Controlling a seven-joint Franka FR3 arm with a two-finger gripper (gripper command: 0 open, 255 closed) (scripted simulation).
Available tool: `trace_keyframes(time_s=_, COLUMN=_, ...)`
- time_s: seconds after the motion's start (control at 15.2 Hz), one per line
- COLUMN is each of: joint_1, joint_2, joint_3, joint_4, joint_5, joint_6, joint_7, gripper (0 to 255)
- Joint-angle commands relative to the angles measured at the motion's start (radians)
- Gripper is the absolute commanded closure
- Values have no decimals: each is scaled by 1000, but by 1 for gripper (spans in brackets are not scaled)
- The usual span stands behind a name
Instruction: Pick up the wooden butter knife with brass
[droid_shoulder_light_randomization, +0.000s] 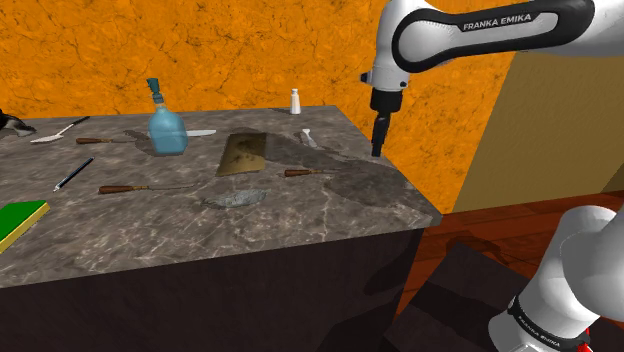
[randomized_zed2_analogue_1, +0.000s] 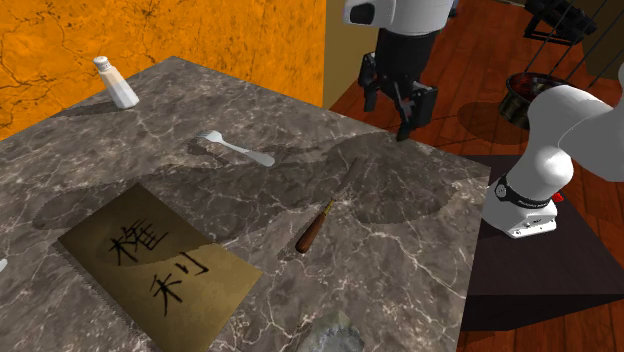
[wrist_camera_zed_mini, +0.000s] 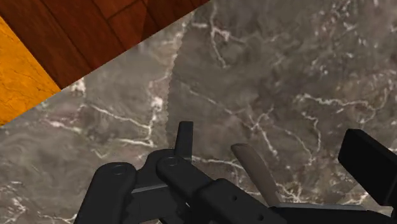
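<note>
A white robot arm holds its black two-finger gripper (randomized_zed2_analogue_1: 395, 105) in the air above the corner of a grey marble-topped table (droid_shoulder_light_randomization: 300, 215), fingers spread apart and empty; the target, a slim butter knife with a brown wooden handle and dark blade (randomized_zed2_analogue_1: 325, 212), lies flat on the marble near that corner, below the gripper and towards the second exterior view's left, beside a tan card with black characters (randomized_zed2_analogue_1: 155, 265). Any brass on it cannot be made out. To do the reach well, the gripper probably needs to move over the handle, turn so its fingers straddle the narrow width, then descend almost to the stone before closing, since the knife sits very low and could skid. Two containers stand farther back: a translucent blue bottle with a teal top (droid_shoulder_light_randomization: 166, 128), whose contents cannot be judged; and a small white shaker (randomized_zed2_analogue_1: 117, 83), upright near the orange wall and opaque, so its contents are hidden.
</note>
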Motion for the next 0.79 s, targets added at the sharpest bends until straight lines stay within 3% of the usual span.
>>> trace_keyframes(time_s=0.0, joint_1=18, joint_2=65, joint_3=-1, joint_4=54, joint_5=23, joint_6=18, joint_7=-66, gripper=0)
trace_keyframes(time_s=0.59, joint_1=81, joint_2=323, joint_3=34, joint_4=313, joint_5=124, joint_6=36, joint_7=-317, gripper=0)
trace_keyframes(time_s=0.73, joint_1=80, joint_2=323, joint_3=35, joint_4=286, joint_5=124, joint_6=63, joint_7=-320, gripper=0)
